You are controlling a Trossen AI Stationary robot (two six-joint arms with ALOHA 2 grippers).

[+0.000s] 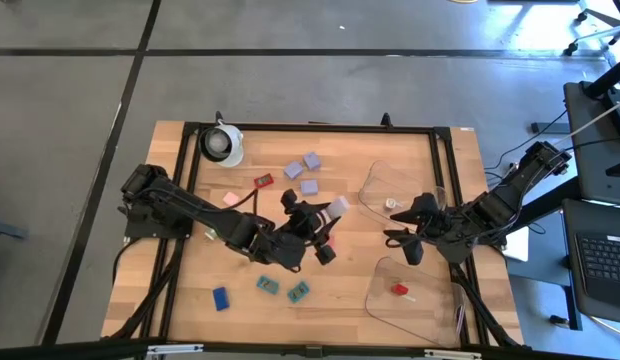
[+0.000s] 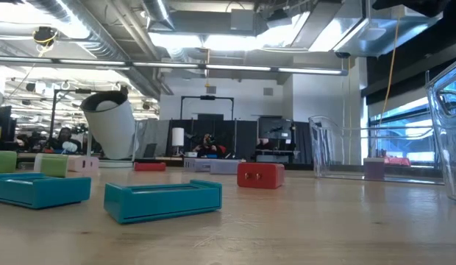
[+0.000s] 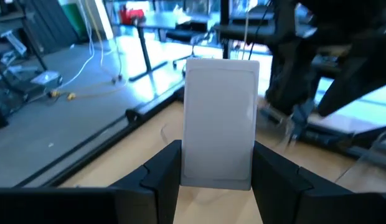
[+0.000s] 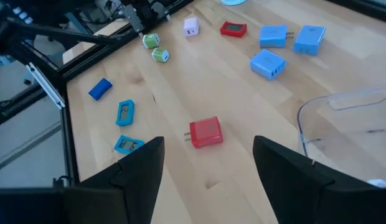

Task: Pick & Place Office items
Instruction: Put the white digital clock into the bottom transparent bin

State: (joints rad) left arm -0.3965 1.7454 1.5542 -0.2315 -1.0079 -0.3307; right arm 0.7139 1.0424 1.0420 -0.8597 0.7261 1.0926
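- Saw a blue block (image 1: 221, 297) near the front edge of the table (image 1: 340, 310), on the left side.
- Saw two teal pieces (image 1: 267, 285) just to its right, flat on the wood and close together.
- Found a clear tray (image 1: 375, 292) at the front right, with a small red piece (image 1: 400, 289) lying inside it.
- Found the left gripper (image 3: 216, 163) near the middle of the table, closed tight on a white block (image 3: 221, 121).
- Held that white block standing up between the two dark fingers, lifted off the wood.
- Spotted a red block (image 4: 205, 132) on the table close by the left gripper.
- Found the right gripper (image 1: 402, 230) between the two trays, fingers spread apart and holding nothing.
- Saw a second clear tray (image 1: 370, 190) farther back on the right, with a small white piece (image 1: 390, 202) in it.
- Saw a pink piece (image 1: 231, 198) and a red clip (image 1: 264, 181) farther back on the left.
- Counted three lavender blocks (image 1: 309, 186) near each other behind those.
- Saw a white roll (image 1: 225, 143) at the far left corner.
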